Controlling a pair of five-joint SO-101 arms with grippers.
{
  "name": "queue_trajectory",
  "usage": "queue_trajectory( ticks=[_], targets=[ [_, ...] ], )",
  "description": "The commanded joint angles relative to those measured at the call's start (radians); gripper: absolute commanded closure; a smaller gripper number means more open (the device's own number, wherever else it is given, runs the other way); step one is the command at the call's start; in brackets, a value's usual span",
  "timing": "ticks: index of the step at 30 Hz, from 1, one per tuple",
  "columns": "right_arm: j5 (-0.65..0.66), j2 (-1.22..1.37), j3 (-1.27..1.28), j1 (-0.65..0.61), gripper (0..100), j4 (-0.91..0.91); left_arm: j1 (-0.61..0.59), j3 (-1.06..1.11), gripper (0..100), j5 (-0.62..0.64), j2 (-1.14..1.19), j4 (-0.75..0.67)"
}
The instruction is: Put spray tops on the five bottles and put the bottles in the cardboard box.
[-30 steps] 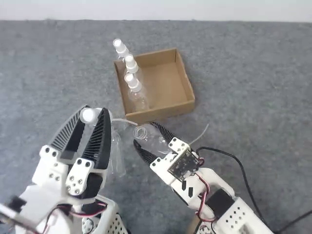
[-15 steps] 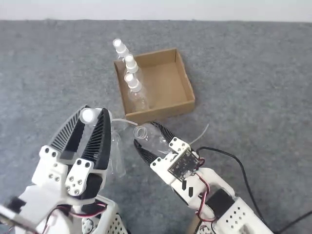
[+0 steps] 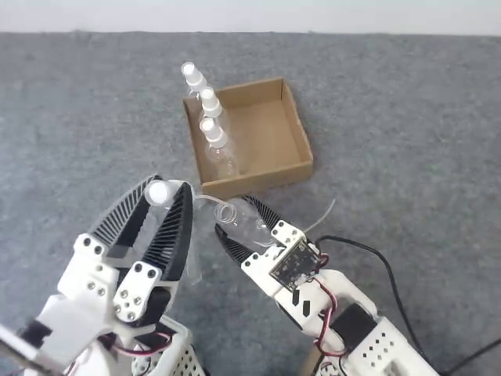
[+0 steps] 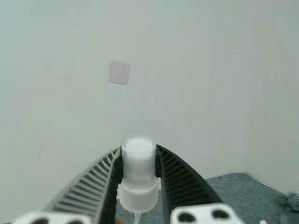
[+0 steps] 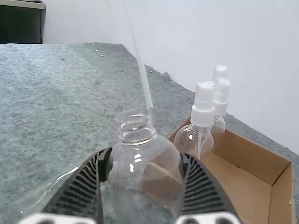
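Left pincer (image 3: 168, 194) pinches a spray top (image 4: 138, 175) near the cardboard box (image 3: 258, 178). Right pincer (image 3: 235, 218) squeezes an open bottle (image 5: 142, 172) just beside it. The thin tube (image 5: 140, 79) reaches the bottle's mouth, so I'd slide it straight in slowly, then press down.

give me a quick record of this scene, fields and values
left gripper: fingers shut on spray top, held above the table
right gripper: fingers shut on open bottle
dip tube: hangs from the spray top, tip at the open bottle's mouth
cardboard box: beyond both grippers, capped bottles by one wall
top seated on held bottle: not yet
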Motion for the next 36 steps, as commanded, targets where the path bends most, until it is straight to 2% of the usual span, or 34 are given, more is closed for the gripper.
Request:
queue_trajectory(
  ticks=[1,29,36],
  targets=[
    [0.012,-0.022,0.021,0.021,99.1,-0.002,0.003,0.002,99,-0.017,-0.009,0.012],
    [-0.032,-0.024,0.017,0.058,99.1,-0.004,-0.002,0.054,99,-0.02,-0.003,0.034],
    [-0.029,-0.025,0.015,0.058,99.1,-0.028,0.037,0.14,99,-0.02,-0.003,-0.029]
  ],
)
